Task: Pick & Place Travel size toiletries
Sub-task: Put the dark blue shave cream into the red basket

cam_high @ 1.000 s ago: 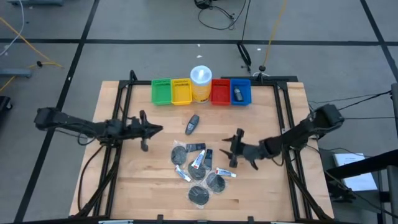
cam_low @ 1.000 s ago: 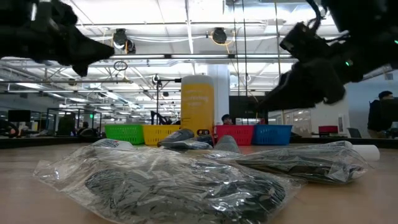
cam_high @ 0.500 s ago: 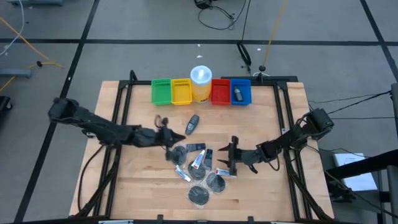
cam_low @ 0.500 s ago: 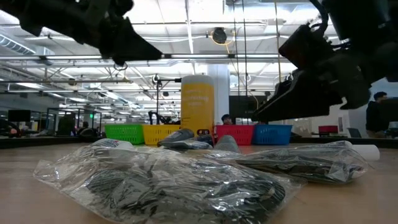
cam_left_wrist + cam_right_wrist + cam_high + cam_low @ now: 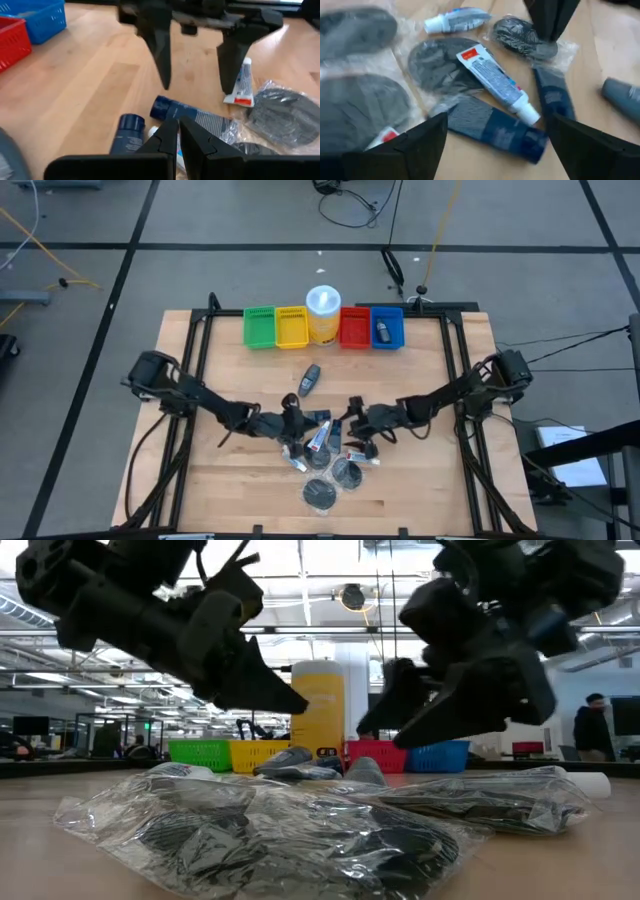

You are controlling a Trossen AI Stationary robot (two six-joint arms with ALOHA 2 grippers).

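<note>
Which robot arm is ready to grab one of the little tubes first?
Probably the right one. Its claw hangs wide open over the pile, with a white tube between its fingers in its wrist view. The left claw is just as close, but pinched shut.

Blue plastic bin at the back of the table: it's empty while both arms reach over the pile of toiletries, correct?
Not empty. The high view shows a small dark grey oblong bottle lying in the blue plastic bin; both arms do reach over the pile.
</note>
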